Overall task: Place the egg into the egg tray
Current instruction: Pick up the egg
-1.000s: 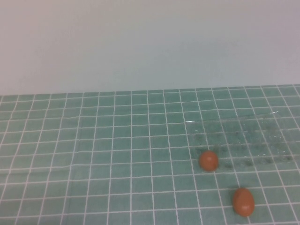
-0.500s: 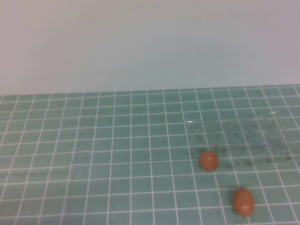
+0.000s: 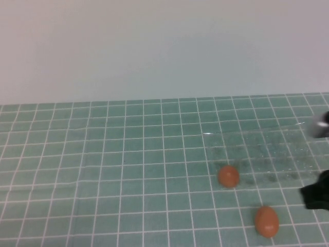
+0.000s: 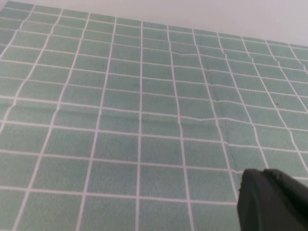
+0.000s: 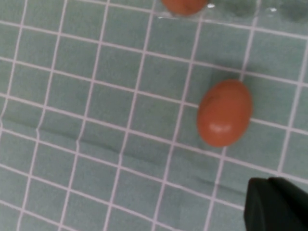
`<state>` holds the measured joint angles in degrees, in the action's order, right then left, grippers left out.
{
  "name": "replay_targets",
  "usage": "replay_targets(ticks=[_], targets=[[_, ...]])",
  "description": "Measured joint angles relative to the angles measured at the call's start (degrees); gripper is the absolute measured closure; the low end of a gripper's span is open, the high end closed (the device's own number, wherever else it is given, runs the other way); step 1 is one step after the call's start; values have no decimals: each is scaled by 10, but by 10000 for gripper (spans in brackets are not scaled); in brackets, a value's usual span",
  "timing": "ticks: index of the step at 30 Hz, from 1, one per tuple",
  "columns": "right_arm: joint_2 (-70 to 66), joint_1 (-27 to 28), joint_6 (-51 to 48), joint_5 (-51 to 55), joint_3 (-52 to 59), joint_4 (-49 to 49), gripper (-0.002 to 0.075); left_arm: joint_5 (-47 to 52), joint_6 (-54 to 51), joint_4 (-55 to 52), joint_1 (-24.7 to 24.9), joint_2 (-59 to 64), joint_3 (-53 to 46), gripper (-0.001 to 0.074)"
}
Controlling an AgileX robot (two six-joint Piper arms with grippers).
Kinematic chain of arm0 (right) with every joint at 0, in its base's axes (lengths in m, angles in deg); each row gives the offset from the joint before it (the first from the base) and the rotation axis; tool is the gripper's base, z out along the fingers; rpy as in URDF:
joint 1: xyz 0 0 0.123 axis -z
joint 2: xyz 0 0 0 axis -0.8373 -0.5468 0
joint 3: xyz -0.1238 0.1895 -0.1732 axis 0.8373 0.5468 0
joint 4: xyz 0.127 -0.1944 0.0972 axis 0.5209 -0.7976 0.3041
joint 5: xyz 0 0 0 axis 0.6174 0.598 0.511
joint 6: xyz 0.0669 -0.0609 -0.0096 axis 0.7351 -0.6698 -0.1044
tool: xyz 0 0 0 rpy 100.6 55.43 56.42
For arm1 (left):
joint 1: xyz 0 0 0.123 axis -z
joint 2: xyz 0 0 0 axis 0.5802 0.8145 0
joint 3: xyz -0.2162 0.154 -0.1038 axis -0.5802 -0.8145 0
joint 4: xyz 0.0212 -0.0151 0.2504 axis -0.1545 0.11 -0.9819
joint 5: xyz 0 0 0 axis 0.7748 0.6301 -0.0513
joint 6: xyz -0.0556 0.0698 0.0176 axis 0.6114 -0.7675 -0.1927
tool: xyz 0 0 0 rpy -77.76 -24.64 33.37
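The egg (image 3: 267, 221), oval and deep orange-brown, lies on the green checked mat near the front right. It also shows in the right wrist view (image 5: 224, 112). The clear egg tray (image 3: 267, 152) lies behind it, at the right. My right gripper (image 3: 313, 194) comes in at the right edge, to the right of the egg and apart from it. Its dark fingers show together and empty in the right wrist view (image 5: 267, 182). My left gripper (image 4: 262, 174) shows only in its wrist view, fingers together and empty over bare mat.
A rounder, paler brown egg (image 3: 228, 176) sits at the tray's front left corner, and its edge shows in the right wrist view (image 5: 183, 5). The green checked mat (image 3: 103, 170) stretches to the left. A plain wall stands behind.
My right arm has come into the high view from the right edge. Both eggs and the tray have not moved.
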<state>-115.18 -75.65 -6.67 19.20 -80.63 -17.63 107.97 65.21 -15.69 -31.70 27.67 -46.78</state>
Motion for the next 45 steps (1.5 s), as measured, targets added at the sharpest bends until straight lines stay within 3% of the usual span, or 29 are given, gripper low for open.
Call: replay_targets(ticks=[3, 8, 16, 18, 23, 26, 45], targets=[[-53, -51, 40, -7, -24, -19, 727, 0, 0, 0, 0, 0, 0, 736], [-158, -127, 182, 56, -107, -154, 727, 0, 0, 0, 0, 0, 0, 736], [-258, -141, 250, 61, -175, -204, 703, 0, 0, 0, 0, 0, 0, 736], [-274, -141, 254, 46, -176, -203, 628, 0, 0, 0, 0, 0, 0, 736], [-305, -142, 258, 36, -178, -181, 311, 0, 0, 0, 0, 0, 0, 736], [-318, -142, 259, 37, -178, -179, 223, 0, 0, 0, 0, 0, 0, 736], [-373, -115, 264, 33, -178, -161, 217, 0, 0, 0, 0, 0, 0, 736]])
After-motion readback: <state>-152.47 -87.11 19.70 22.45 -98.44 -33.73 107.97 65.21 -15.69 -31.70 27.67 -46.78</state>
